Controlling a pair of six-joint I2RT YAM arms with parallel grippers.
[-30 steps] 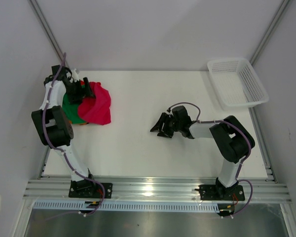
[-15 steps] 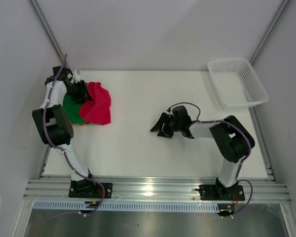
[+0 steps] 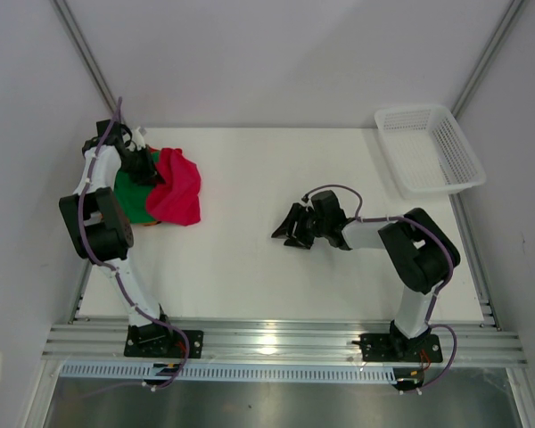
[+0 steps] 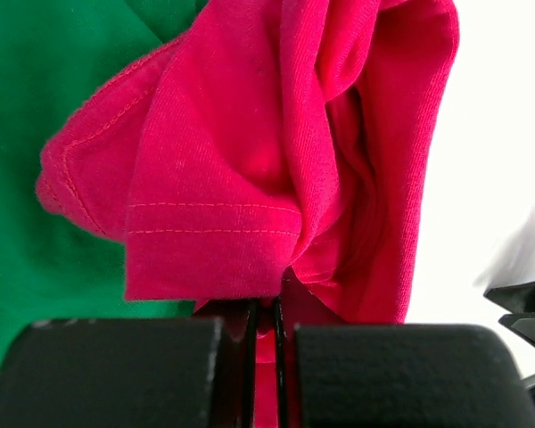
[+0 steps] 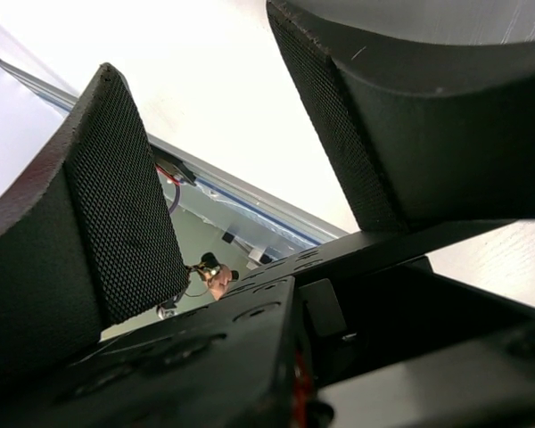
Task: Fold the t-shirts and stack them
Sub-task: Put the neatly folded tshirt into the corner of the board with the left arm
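While the left gripper (image 4: 264, 312) pinches the crimson t-shirt (image 3: 180, 189), heaped over the green t-shirt (image 3: 127, 201) at the ten-o'clock edge of the table (image 3: 232, 267), the right gripper (image 3: 287, 230) sits spread mid-table, well apart.

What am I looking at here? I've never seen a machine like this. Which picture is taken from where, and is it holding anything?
These are two robot arms bolted at the near edge of a white table. The wide picture looks down from above. The other two come from small cameras on each arm's wrist, so you see that arm's own fingers close up. On the table's left lies a bunched crimson t-shirt, partly over a green t-shirt. A white mesh basket sits empty at the far right corner. The left gripper is pinched shut on a fold of the crimson t-shirt. The right gripper is open near the table's middle, holding nothing.
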